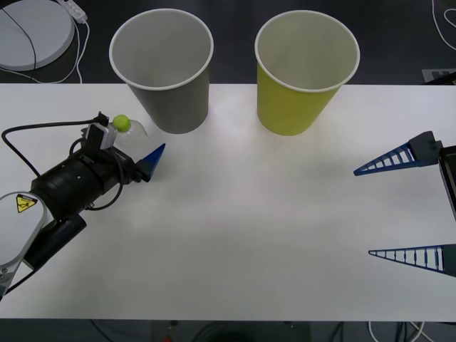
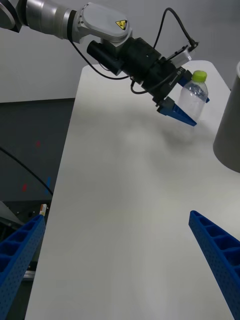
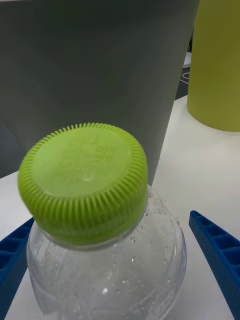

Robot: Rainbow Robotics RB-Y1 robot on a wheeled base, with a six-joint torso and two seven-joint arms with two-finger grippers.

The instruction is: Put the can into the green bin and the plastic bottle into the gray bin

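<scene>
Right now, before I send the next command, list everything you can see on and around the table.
plastic bottle: one, clear with lime-green cap, upright on the table's left side, in front of the gray bin
gray bin: one, dark gray cup with white rim, back of table, left of centre
green bin: one, yellow-green cup with white rim, back of table, right of the gray bin
table: one, white
round disc with cable: one, pale gray, on the floor beyond the table's left corner
left gripper: blue fingers open either side of the bottle
right gripper: blue fingers open, at the table's right edge
</scene>
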